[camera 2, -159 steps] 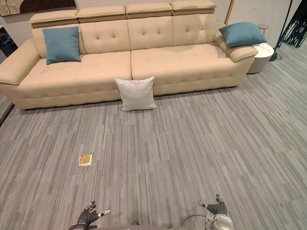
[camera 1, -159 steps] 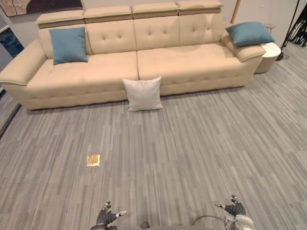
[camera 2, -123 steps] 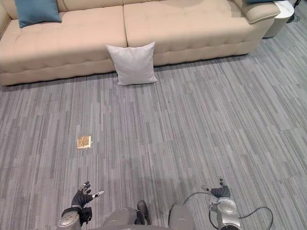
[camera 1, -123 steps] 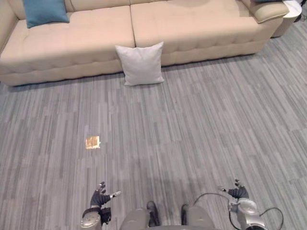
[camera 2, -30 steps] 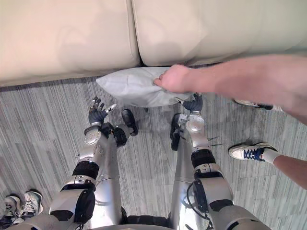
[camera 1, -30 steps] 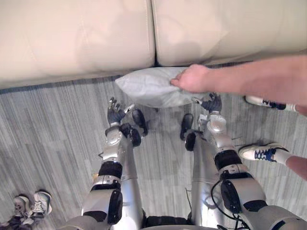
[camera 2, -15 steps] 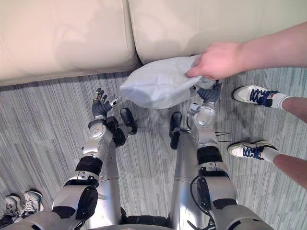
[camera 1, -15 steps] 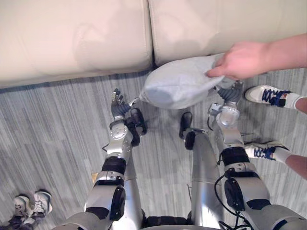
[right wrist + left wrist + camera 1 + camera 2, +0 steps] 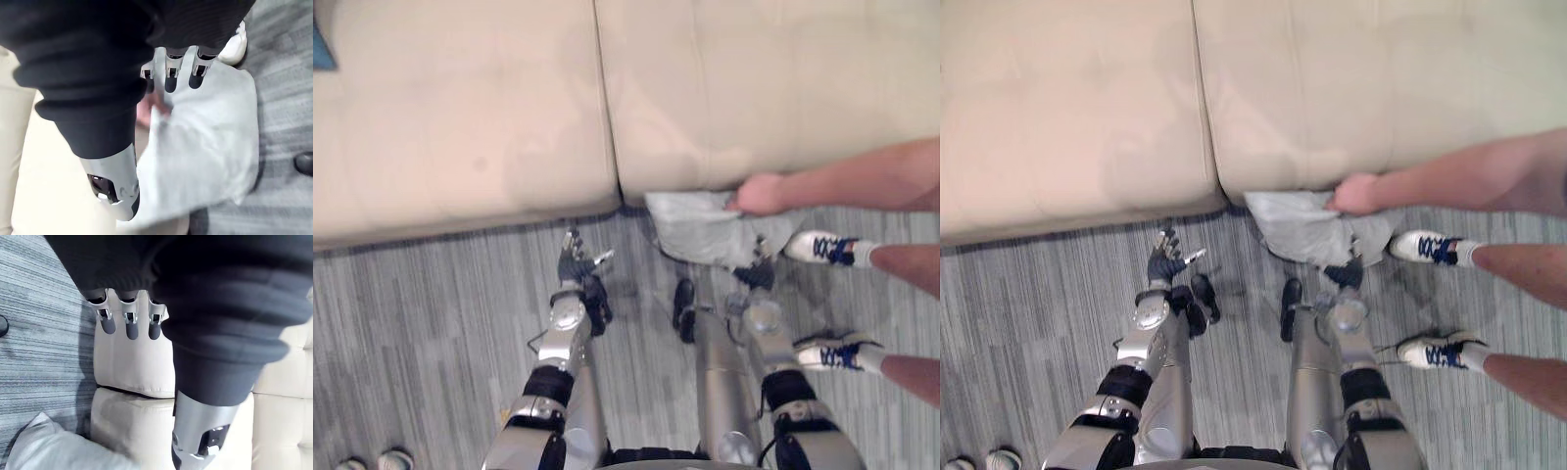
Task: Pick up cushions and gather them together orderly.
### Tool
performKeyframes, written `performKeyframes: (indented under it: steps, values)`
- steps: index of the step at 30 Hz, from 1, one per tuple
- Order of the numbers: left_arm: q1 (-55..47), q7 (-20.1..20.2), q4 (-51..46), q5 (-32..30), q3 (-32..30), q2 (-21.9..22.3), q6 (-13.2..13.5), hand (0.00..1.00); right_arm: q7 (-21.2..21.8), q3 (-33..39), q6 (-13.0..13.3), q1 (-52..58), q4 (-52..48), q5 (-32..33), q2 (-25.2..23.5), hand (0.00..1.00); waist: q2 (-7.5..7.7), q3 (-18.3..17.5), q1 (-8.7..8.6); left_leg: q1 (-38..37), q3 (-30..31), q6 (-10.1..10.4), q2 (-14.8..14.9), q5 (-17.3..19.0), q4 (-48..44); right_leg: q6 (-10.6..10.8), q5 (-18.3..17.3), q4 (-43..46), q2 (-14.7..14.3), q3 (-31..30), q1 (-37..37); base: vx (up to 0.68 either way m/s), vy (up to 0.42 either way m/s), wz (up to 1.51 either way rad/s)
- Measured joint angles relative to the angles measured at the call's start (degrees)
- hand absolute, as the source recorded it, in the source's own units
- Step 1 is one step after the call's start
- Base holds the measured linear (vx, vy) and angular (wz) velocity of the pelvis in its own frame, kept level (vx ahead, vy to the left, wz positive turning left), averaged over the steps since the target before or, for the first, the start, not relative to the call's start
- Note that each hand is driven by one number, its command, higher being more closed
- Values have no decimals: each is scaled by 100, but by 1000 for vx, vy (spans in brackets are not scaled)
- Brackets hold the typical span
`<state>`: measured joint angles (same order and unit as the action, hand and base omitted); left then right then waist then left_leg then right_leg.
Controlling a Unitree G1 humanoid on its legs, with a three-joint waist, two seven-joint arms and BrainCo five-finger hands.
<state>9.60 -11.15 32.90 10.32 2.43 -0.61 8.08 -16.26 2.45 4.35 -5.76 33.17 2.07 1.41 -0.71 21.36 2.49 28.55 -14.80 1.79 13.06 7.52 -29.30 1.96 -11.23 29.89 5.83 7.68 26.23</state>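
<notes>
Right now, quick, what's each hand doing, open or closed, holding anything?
Left hand: open, holding nothing.
Right hand: open, fingers straight by the white cushion that a person's hand grips.

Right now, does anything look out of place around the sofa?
Yes: the white cushion is off the seat, crumpled low against the sofa front, and a person's hand is gripping it, not the robot's. The right hand is open close by it; the left hand is open, apart.

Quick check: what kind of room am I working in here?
Probably a living room or lounge: a wide beige sofa, grey wood-look plank floor, and a light grey cushion at the sofa's base, held by a person's hand.
</notes>
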Motion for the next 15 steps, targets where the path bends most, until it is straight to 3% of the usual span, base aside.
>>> performKeyframes:
  steps: [3, 6, 9, 15]
  values:
    - [-479, 124, 526, -122, -49, -168, -34, 0, 145, 316, -48, 365, 491, -44, 33, 0, 10, -495, -23, -702, -122, 50, -194, -184, 727, 72, 172, -701, 16, -13, -622, 211, 6, -3]
    - [-745, 276, 1050, -296, -89, -357, -106, 0, 279, 606, -118, 406, 1293, -65, 229, 0, 9, -744, -81, -1239, -186, 76, -375, -417, 1405, 117, 446, -1438, -21, -39, -1160, 172, 18, -10]
    - [-914, 443, 1355, -459, -231, -436, -155, 0, 380, 805, -175, 470, 1616, -209, 376, 0, 13, -797, -160, -1724, -245, 85, -498, -575, 1905, 163, 660, -1980, -70, -91, -1649, 117, 3, -9]
    - [-1200, 517, 1741, -734, -422, -540, -172, 0, 531, 1012, -225, 783, 1995, -322, 413, 0, 59, -1132, -176, -2407, -297, 134, -617, -617, 2401, 185, 728, -2415, -67, -172, -2248, 75, 20, -10]
